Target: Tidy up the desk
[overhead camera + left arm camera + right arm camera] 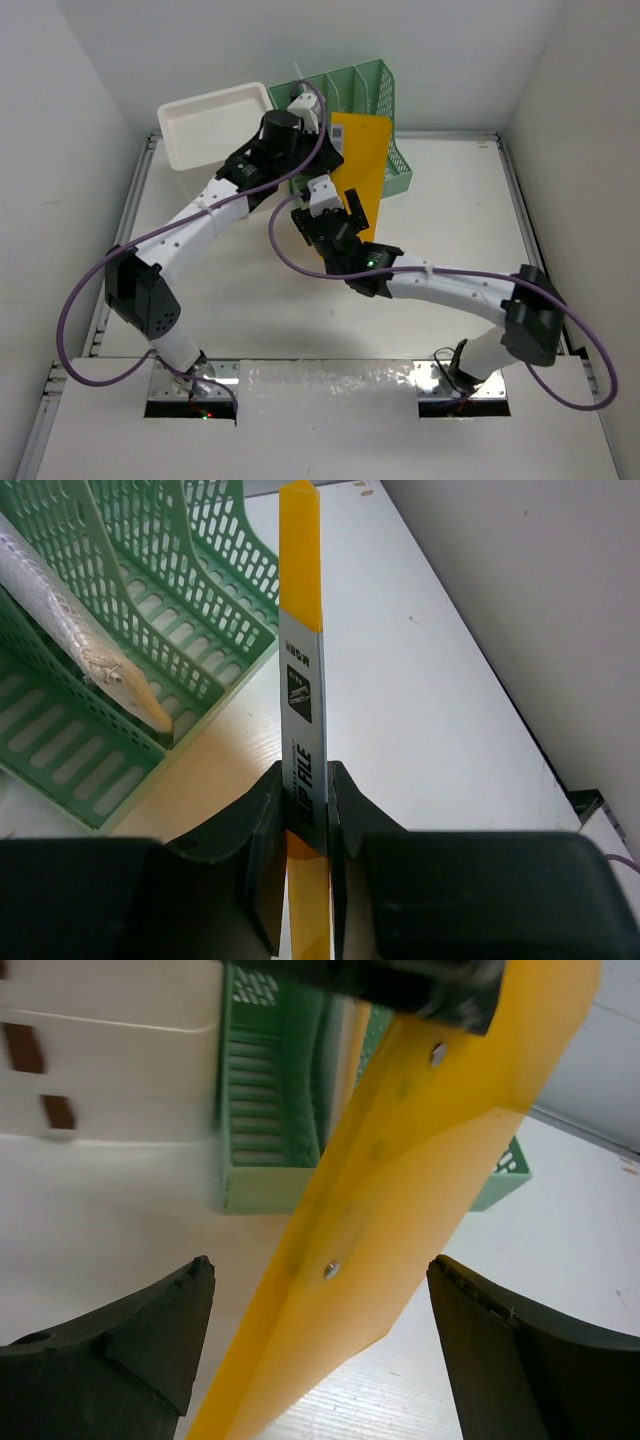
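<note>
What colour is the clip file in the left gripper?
The clip file is yellow; right wrist view.

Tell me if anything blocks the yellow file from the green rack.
Nothing visible blocks it. The yellow file, clamped in the left claw, stands beside the green rack; the slots nearest it look empty. A white bundle lies in a farther slot. The open right claw straddles the file.

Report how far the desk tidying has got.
Done: one white wrapped bundle sits in the green rack. In hand: the left gripper clamps the yellow file by its spine, the right gripper open astride it. Left: slotting the file into the rack.
</note>
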You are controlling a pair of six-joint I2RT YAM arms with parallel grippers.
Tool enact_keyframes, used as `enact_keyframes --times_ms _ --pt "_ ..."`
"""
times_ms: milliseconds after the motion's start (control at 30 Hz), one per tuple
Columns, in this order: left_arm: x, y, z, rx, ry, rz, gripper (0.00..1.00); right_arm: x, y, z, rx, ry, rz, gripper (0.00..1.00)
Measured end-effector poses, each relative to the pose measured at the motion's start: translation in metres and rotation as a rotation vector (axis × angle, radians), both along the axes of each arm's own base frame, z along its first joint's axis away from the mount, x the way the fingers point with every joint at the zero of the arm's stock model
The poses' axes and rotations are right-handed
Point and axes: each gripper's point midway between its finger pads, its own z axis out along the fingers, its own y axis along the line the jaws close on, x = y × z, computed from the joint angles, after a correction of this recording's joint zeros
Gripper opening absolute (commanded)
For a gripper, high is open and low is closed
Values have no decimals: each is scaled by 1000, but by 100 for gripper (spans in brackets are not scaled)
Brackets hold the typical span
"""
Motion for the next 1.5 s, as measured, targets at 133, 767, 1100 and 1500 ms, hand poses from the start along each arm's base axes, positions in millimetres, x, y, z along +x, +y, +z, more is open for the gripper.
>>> enact_keyframes --times_ms 133,767,1100,1500 --pt "-1 -1 3 -11 3 -2 0 22 -11 -29 -55 1 -124 79" --pt "-73 -43 39 3 -166 -315 100 -2 -128 -42 -50 -101 -418 0" --pt "-86 -6 131 148 -442 -266 100 -17 -227 29 155 -172 -443 0" --pt "-52 203 166 458 -551 373 100 44 -121 174 159 -358 122 0"
